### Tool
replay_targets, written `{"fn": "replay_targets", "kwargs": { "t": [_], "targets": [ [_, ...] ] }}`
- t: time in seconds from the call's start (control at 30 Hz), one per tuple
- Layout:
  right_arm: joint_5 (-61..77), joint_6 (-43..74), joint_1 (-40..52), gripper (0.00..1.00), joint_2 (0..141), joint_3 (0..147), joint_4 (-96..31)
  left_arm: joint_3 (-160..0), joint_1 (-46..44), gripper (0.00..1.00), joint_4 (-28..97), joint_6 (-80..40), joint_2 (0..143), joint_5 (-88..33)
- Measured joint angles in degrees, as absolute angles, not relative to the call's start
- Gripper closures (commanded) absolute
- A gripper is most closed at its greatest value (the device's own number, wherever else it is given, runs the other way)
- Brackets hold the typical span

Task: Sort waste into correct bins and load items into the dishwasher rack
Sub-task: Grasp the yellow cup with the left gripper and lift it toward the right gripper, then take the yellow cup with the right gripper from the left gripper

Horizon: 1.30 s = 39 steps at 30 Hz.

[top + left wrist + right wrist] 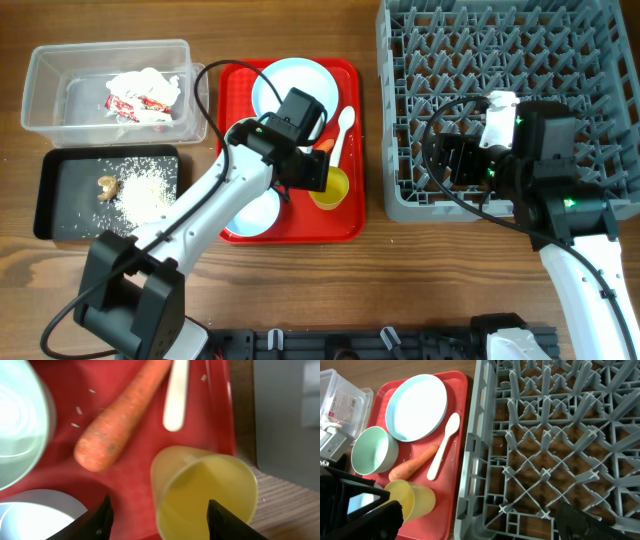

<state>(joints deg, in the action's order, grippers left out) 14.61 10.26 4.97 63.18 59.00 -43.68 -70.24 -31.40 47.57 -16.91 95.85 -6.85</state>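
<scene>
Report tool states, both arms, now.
Left tool: open, empty, by small yellow plastic cup.
Right tool: open, empty, over grey plastic grid rack.

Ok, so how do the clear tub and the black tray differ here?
The clear tub is see-through and deep-walled; the black tray is opaque and shallow. The tub holds crumpled paper with a red-printed wrapper; the tray holds white rice and a brown scrap. Both are rectangular and similar in footprint.

One plate (417, 407); two bowls (17, 425) (35, 510); one cup (205, 492); one spoon (445, 445); one carrot (120, 417); two bins (40, 95) (60, 200); one rack (385, 120); one red tray (300, 228).
</scene>
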Motion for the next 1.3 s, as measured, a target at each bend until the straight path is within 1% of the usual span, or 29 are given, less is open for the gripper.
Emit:
{"fn": "replay_targets", "kwargs": {
  "t": [0.03, 0.13, 0.17, 0.23, 0.27, 0.3, 0.33, 0.57, 0.63, 0.67, 0.73, 0.8, 0.83, 0.9, 0.93, 1.03, 1.1, 1.23, 1.3],
  "targets": [
    [14.6, 10.3, 5.0, 0.0, 63.2, 59.0, -43.7, -70.2, -31.9, 0.53, 47.5, -16.4, 95.9, -7.0],
    [14.6, 10.3, 5.0, 0.0, 63.2, 59.0, -43.7, -70.2, -32.4, 0.55, 47.5, -15.3, 95.9, -7.4],
    [14.6, 10.3, 5.0, 0.0, 63.2, 59.0, -43.7, -70.2, -32.4, 0.59, 47.5, -15.3, 96.1, -7.4],
    [14.6, 10.3, 5.0, 0.0, 63.2, 59.0, -43.7, -70.2, -32.4, 0.62, 47.5, -15.1, 97.3, -7.4],
    [14.6, 10.3, 5.0, 0.0, 63.2, 59.0, -43.7, -70.2, -32.4, 0.71, 47.5, -15.1, 98.0, -7.4],
    [14.6, 10.3, 5.0, 0.0, 63.2, 59.0, -43.7, -70.2, -32.4, 0.85, 47.5, -15.0, 98.7, -7.4],
    [14.6, 10.3, 5.0, 0.0, 63.2, 59.0, -43.7, -70.2, -32.4, 0.96, 47.5, -14.9, 99.6, -7.4],
    [14.6, 10.3, 5.0, 0.0, 63.2, 59.0, -43.7, -70.2, -32.2, 0.96, 45.6, -18.2, 99.9, -8.1],
    [16.2, 10.3, 5.0, 0.0, 63.2, 59.0, -43.4, -70.8, -30.9, 0.96, 45.8, -19.2, 99.9, -12.6],
    [17.8, 10.3, 5.0, 0.0, 63.2, 59.0, -42.5, -71.9, -29.4, 0.96, 46.0, -19.4, 100.0, -16.5],
    [24.2, 10.0, 5.0, 0.0, 63.2, 59.0, -38.8, -76.8, -22.1, 0.96, 44.9, -19.8, 100.1, -30.3],
    [31.0, 9.1, 5.0, 0.0, 63.4, 59.0, -33.6, -78.3, -15.5, 0.96, 40.2, -20.1, 100.1, -44.4],
    [34.2, 8.8, 5.0, 0.0, 63.4, 59.0, -31.0, -78.4, -11.9, 0.96, 36.8, -20.3, 100.1, -54.1],
    [40.1, 8.6, 5.0, 0.0, 63.5, 59.0, -25.0, -78.6, -7.9, 0.96, 32.9, -20.7, 100.1, -65.5],
    [44.8, 8.6, 5.0, 0.0, 63.9, 59.0, -19.7, -78.6, -6.7, 0.96, 30.2, -21.8, 100.1, -72.6],
    [53.6, 9.2, 5.2, 0.0, 66.7, 59.2, -11.9, -78.7, -6.7, 0.96, 24.6, -24.4, 100.1, -81.5],
    [60.3, 11.1, 5.2, 0.0, 70.9, 59.2, -4.8, -78.7, -7.3, 0.96, 23.4, -26.4, 100.1, -86.0],
    [68.5, 16.6, 5.7, 0.03, 75.8, 59.1, 5.7, -78.7, -9.5, 0.96, 22.8, -27.4, 100.1, -88.2],
    [70.4, 18.4, 6.6, 0.06, 76.1, 59.1, 8.1, -78.7, -10.5, 0.96, 22.1, -27.4, 100.1, -88.4]
  ]
}}
